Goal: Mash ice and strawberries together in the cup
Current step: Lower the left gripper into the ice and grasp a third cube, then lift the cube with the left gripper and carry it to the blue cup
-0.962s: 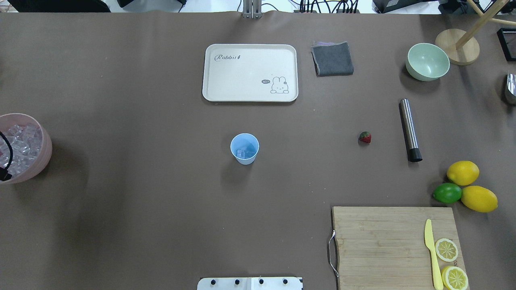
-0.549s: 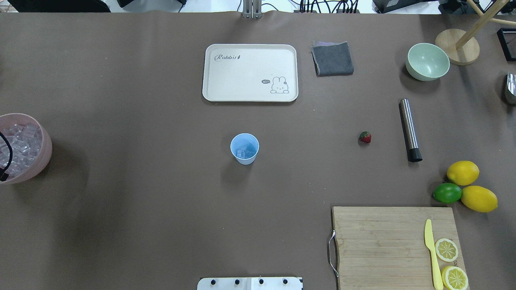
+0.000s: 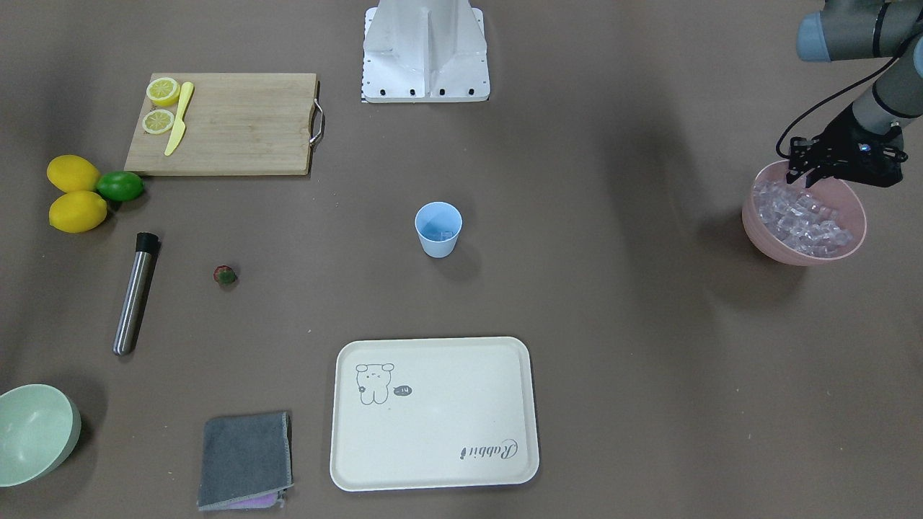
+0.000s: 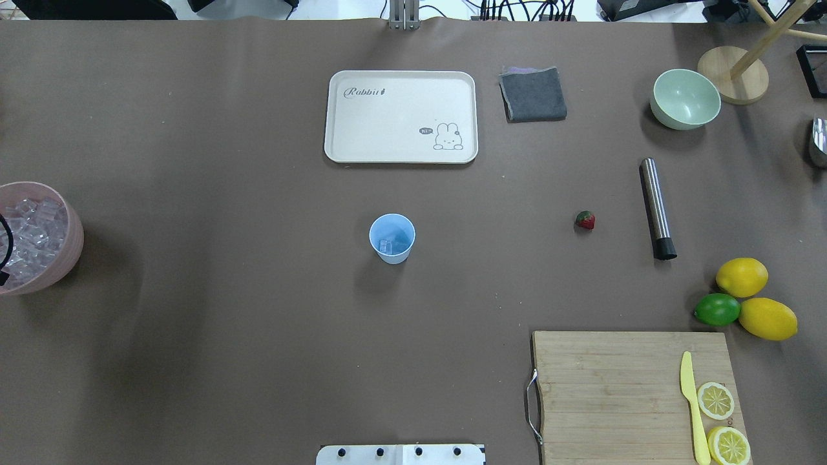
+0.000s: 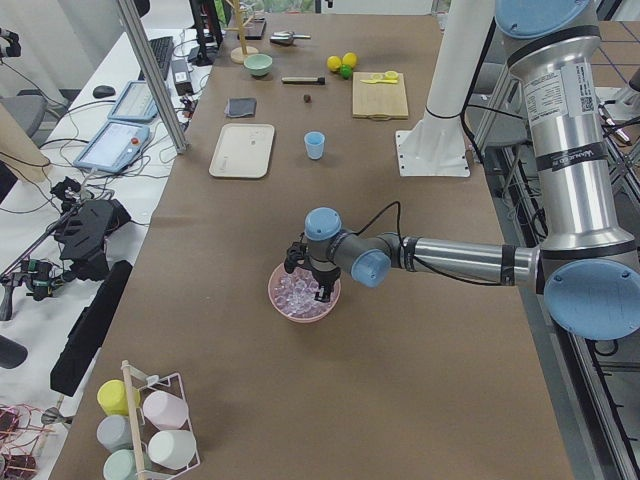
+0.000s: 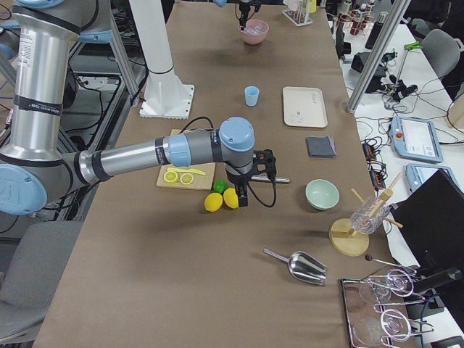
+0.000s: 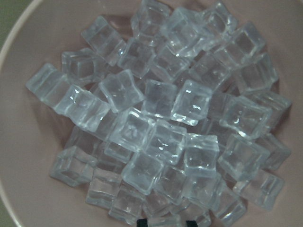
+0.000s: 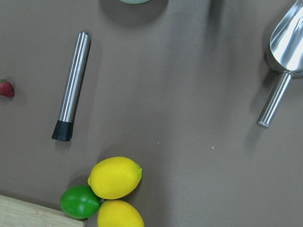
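Left wrist-mounted, ice (image 7: 156, 142) in pink bowl (image 7: 26, 189), just beyond mostly closed fingers (image 7: 140, 222)

A cream tray (image 4: 400, 116) lies beside a folded grey cloth (image 4: 533, 95).

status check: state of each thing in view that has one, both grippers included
strawberry: whole, lying on the table
pink bowl: upright, heaped with ice
cup: upright, a little ice inside, no strawberry
muddler: lying flat
green bowl: upright, empty
left gripper: jaws mostly closed, over the pink bowl
right gripper: hovering near the lemons, jaws open
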